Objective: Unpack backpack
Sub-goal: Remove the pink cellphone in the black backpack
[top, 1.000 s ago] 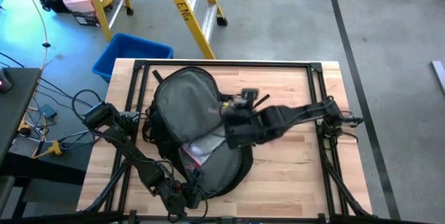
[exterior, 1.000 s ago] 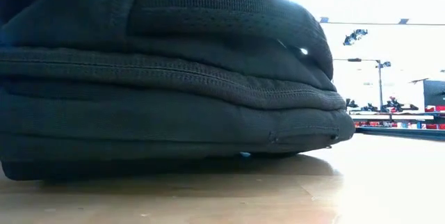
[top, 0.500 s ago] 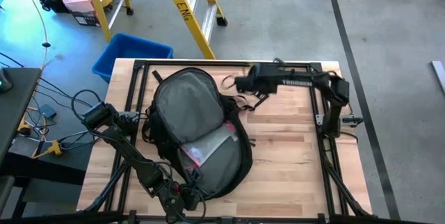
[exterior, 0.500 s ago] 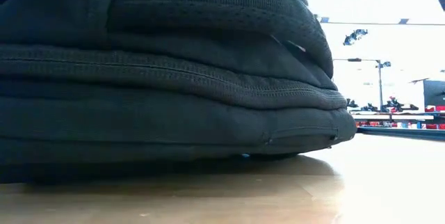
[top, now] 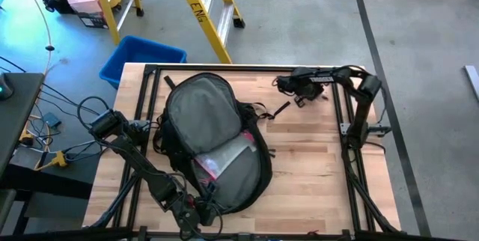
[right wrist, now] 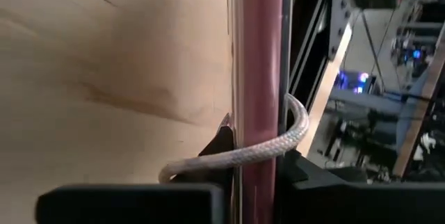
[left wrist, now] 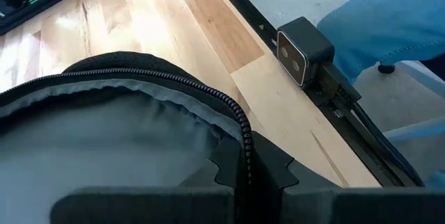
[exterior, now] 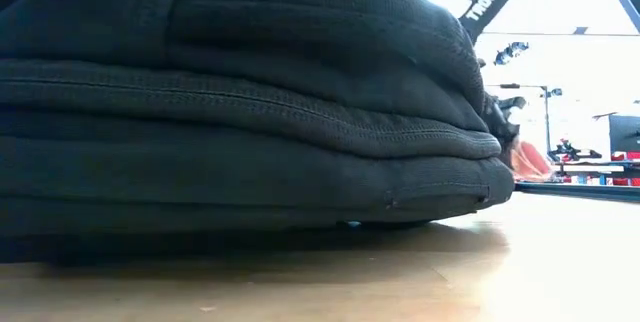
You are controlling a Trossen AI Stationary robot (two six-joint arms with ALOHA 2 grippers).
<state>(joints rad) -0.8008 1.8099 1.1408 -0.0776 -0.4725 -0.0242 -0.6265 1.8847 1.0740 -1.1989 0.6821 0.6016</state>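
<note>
High view: backpack lies open on the surface's left-centre, a clear pink-edged pouch showing in its mouth. Right claw is near the far right corner, carrying a small item; judged step is setting that item down clear of the bag. Best done low and onto bare wood near that corner, not on the end of the bag's own strap lying beside it. Left claw sits at the near edge, pinching the bag's rim. Low view: backpack fills most of the frame; something pinkish shows past its right end, too blurred to name. Left wrist view: left claw is closed on the zipper edge, holding the mouth open; keep that hold. Right wrist view: right claw grips a pink-edged flat item with a white braided cord looped round it; the cord could snag on release.
</note>
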